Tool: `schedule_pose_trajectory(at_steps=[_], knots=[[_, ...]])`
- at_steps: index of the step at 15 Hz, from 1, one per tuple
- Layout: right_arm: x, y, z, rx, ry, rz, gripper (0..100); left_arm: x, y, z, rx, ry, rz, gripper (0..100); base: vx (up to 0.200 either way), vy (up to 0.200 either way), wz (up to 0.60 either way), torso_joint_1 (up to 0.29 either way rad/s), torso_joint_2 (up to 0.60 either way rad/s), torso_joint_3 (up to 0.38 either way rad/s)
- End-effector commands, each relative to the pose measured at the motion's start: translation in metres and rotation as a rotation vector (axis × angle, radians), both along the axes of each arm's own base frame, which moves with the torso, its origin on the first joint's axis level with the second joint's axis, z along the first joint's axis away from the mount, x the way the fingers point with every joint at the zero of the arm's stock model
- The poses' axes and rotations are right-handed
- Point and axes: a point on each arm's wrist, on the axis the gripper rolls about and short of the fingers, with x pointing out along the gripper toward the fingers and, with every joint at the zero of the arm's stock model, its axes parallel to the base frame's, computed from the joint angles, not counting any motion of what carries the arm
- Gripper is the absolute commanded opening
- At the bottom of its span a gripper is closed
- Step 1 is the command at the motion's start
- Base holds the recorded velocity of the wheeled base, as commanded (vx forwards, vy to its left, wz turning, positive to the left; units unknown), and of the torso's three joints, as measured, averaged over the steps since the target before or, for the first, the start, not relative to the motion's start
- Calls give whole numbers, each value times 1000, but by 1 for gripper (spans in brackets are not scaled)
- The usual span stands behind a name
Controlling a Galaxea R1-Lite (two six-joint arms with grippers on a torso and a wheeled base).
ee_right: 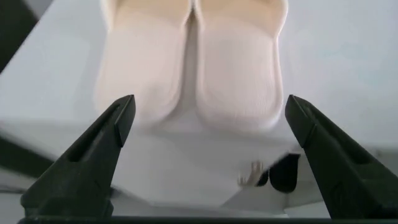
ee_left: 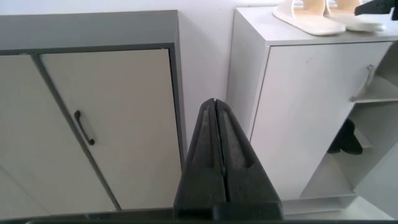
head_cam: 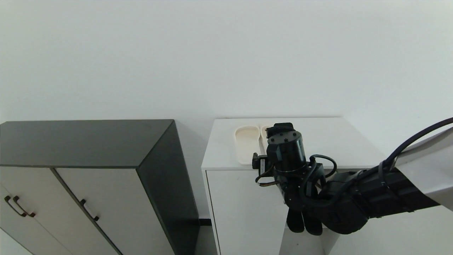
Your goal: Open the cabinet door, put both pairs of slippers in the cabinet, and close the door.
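A pair of cream slippers [head_cam: 247, 143] [ee_left: 323, 15] [ee_right: 193, 56] lies side by side on top of the white cabinet [head_cam: 318, 141] [ee_left: 298, 112]. My right gripper [head_cam: 281, 127] [ee_right: 210, 106] hovers open just above their near ends, one finger outside each slipper. The cabinet's right side stands open, and a black pair of slippers [ee_left: 347, 138] [head_cam: 304, 222] rests on a shelf inside. Its left door [head_cam: 247, 209] is closed. My left gripper [ee_left: 219, 106] is shut on nothing, held out in front of the two cabinets.
A dark-topped cabinet [head_cam: 88, 141] [ee_left: 106, 124] with pale closed doors and dark handles stands left of the white one, with a narrow gap between them. A plain white wall runs behind both.
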Motion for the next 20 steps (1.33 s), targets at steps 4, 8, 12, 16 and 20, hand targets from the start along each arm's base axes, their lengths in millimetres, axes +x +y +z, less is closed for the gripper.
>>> schedule_pose_trajectory(at_steps=[4,8,12,16,20], knots=[[2,3,-7,-6,10,6,100,0,0,0,0,1,1,0,200,0,0,8,2,1],[19,-1,-23,-10,41,24,100,0,0,0,1,1,1,0,50,0,0,-1,2,-1],[38,-4,-25,27,16,22,100,0,0,0,1,1,1,0,0,0,0,0,0,0],[58,6,-25,38,-12,22,100,0,0,0,1,-1,1,0,0,0,0,0,0,0],[78,16,-26,-6,-31,20,100,0,0,0,-2,1,2,0,0,0,0,0,0,0]])
